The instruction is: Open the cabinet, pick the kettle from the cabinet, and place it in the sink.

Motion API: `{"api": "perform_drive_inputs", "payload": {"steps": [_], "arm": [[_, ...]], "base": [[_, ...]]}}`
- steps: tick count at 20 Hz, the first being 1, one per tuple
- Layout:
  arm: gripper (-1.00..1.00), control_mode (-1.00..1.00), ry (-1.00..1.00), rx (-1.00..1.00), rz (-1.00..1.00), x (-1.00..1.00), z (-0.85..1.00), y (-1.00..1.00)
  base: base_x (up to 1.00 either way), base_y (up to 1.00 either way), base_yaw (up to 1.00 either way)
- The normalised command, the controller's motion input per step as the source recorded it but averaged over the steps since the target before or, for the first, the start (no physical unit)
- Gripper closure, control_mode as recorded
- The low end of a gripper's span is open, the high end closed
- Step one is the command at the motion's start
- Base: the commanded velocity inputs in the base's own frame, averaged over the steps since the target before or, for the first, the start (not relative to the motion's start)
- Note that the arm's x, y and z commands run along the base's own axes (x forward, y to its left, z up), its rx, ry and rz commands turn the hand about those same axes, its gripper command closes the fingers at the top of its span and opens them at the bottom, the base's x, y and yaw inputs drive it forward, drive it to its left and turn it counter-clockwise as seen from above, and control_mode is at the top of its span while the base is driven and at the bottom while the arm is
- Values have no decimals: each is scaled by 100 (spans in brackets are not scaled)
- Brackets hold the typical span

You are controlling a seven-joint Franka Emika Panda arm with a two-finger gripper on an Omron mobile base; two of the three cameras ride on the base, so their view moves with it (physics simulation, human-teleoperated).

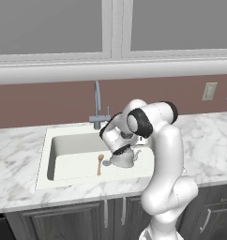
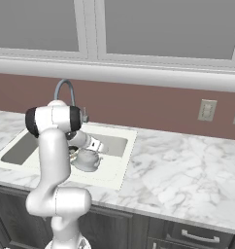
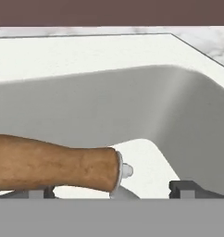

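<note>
The kettle (image 1: 124, 158) sits low in the sink (image 1: 68, 146), beside a wooden spoon (image 1: 100, 164). The wooden handle bar (image 3: 53, 162) lies across the open hand's left finger, its end in the gap; the hand does not grip it. Confirm the base rests flat, then open fully and lift straight up.

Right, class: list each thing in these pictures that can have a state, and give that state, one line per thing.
kettle: upright, down inside the basin, lid on.
wooden bar: the kettle's handle, lying across the gripper's left finger, its end short of the right one.
gripper: low in the basin at the handle; open.
sink: holds the kettle and a spoon.
wooden spoon: lying flat on the basin floor.
faucet: no water running.
lower cabinet doors: shut.
</note>
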Motion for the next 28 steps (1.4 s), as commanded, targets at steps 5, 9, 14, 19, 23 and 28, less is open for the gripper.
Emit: {"api": "perform_drive_inputs", "payload": {"steps": [5,9,14,19,23,28], "arm": [[-100,-100,0,0,-14,-22,0,14],[-100,-100,0,0,-13,-23,-2,22],[-100,-100,0,0,-10,-20,0,26],[-100,-100,-3,0,-7,-21,-2,30],[-100,-100,-6,0,-6,-25,-4,31],[-100,-100,-9,-5,-3,-26,-10,30]], "base": [[0,0,0],[0,0,0],[0,0,0],[0,0,0],[0,0,0],[0,0,0]]}}
